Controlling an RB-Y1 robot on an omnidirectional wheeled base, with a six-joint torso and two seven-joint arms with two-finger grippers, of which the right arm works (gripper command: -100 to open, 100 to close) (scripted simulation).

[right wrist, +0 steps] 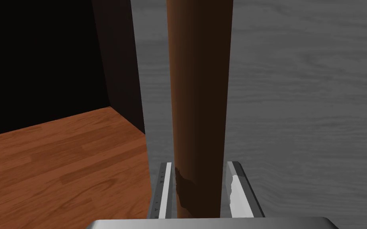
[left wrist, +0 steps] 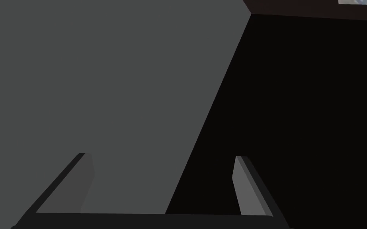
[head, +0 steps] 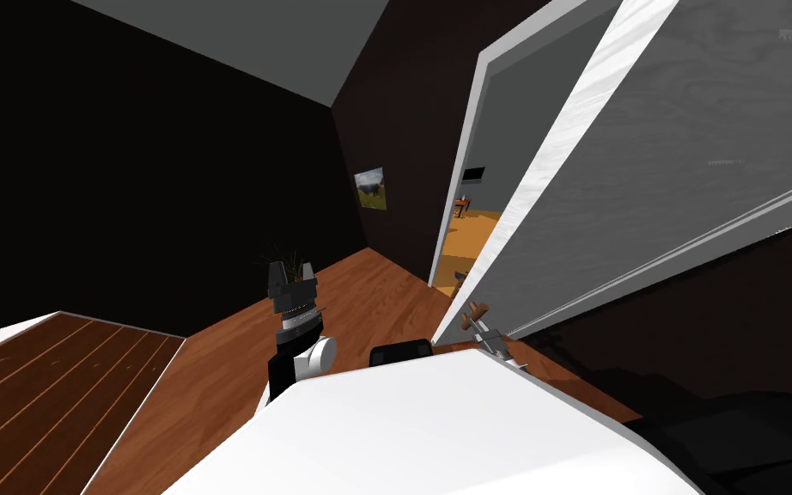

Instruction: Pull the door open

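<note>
Right wrist view, right hand (right wrist: pixel 200 167) clamped on brown handle (right wrist: pixel 198 79), grey grained door (right wrist: pixel 298 99) ajar, left hand (left wrist: pixel 163 157) spread.

No legible text or signs anywhere

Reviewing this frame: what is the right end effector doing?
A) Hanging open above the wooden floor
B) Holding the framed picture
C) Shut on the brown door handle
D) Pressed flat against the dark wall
C: the right wrist view shows the right end effector clamped on both sides of the brown door handle, which stands in front of the grey door.
</note>
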